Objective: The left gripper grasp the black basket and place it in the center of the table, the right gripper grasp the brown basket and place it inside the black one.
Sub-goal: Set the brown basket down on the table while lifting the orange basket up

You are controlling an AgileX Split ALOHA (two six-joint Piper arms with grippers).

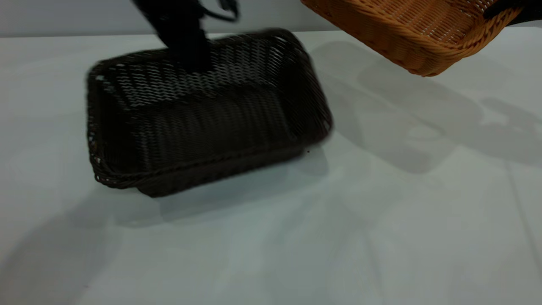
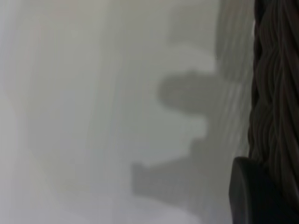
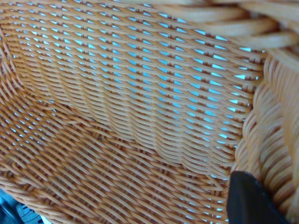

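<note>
In the exterior view, the left gripper (image 1: 186, 46) is pinching the far rim of the black basket (image 1: 203, 114), tilting it above the table (image 1: 381, 220) near centre. The brown basket (image 1: 419, 29) is hanging tilted to its right, well apart, with open room between.

In the left wrist view, a fingertip (image 2: 252, 196) is pressing the dark braided rim.

In the right wrist view, the right gripper's fingertip (image 3: 252, 200) is clamping the orange rim.

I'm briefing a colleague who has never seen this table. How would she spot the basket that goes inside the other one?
Start from the pale table, where the black basket hangs left of centre with the left gripper at its far rim. Look up and right: the brown basket hangs tilted in the air. It alone is orange-tan.
</note>
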